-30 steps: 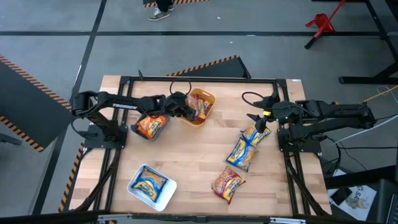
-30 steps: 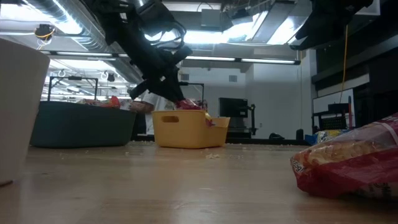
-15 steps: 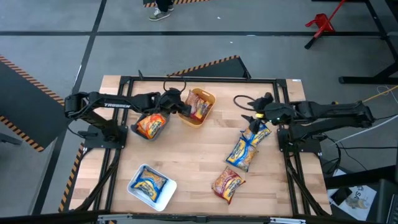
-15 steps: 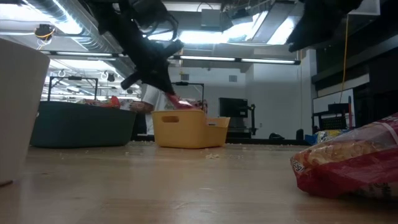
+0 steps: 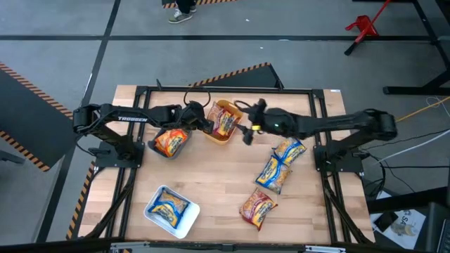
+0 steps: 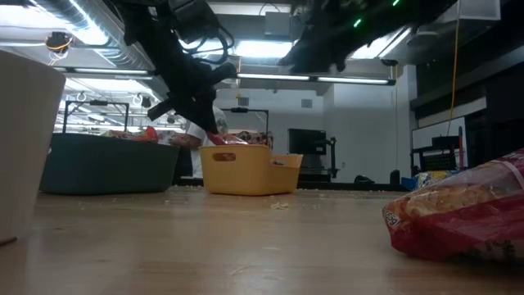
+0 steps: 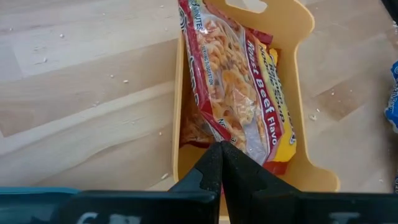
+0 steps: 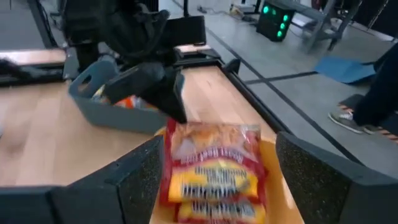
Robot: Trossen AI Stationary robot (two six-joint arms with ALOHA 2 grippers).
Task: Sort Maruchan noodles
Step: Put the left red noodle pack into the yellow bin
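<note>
1. Noodle packet (image 7: 239, 87), red with beef lettering, lies in the yellow tray (image 5: 230, 133), just ahead of the left gripper (image 7: 221, 163), whose fingers are pressed together on the packet's corner.
2. Right gripper (image 5: 247, 131) hovers at the tray's other side, fingers (image 8: 146, 171) spread wide with the packet between them, untouched.
3. Other packets (image 5: 278, 164) lie on the table (image 5: 218, 183).

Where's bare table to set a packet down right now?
Free: the middle, between the white tray and the blue-and-yellow packets. Crowded: the far edge, where the teal tray, orange tray, left gripper and right gripper bunch together.
</note>
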